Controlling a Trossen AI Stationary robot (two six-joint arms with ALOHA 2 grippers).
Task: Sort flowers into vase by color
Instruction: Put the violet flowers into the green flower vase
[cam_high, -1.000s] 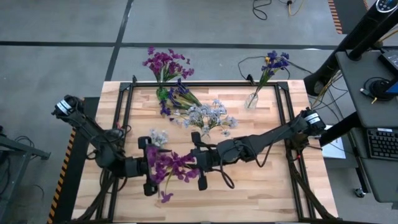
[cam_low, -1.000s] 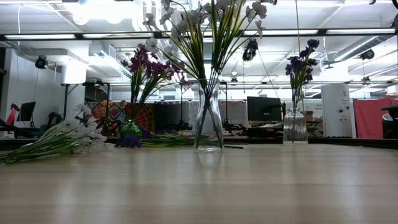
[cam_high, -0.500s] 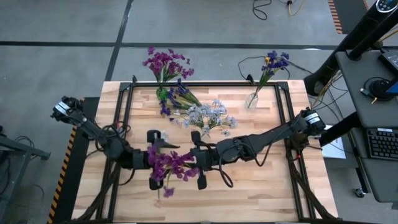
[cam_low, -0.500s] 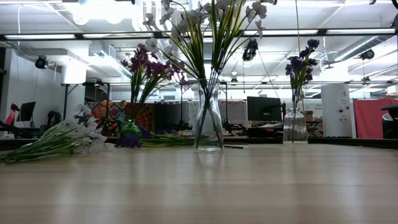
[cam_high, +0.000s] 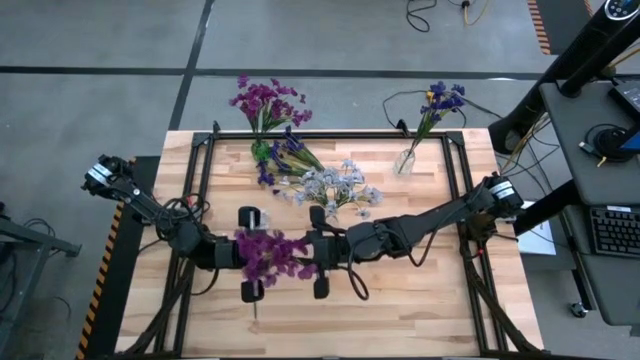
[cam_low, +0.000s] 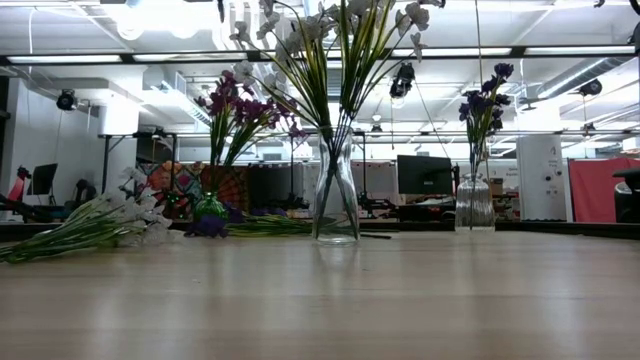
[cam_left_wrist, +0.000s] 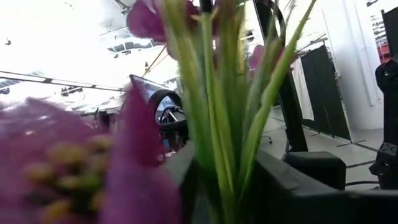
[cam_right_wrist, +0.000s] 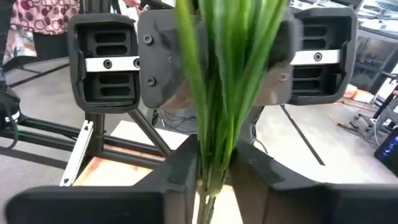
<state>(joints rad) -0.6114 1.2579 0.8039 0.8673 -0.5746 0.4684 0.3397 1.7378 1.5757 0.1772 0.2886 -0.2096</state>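
Since the earlier frames the left gripper (cam_high: 250, 252) has been closing on the magenta spray (cam_high: 272, 254), and the blossoms now hide the gap to the right gripper (cam_high: 320, 252).

From above, both grippers meet at the bunch, near the middle of the desk (cam_high: 430, 300). From the low camera, neither gripper shows; only the three vases (cam_low: 336, 190) stand at the far edge.

From the left wrist, blurred petals fill the view, and I cannot tell its fingers. From the right wrist, the fingers (cam_right_wrist: 186, 163) seem closed on the green stems (cam_right_wrist: 221, 93).

The spray is light, soft and floppy; best held low on the stems.
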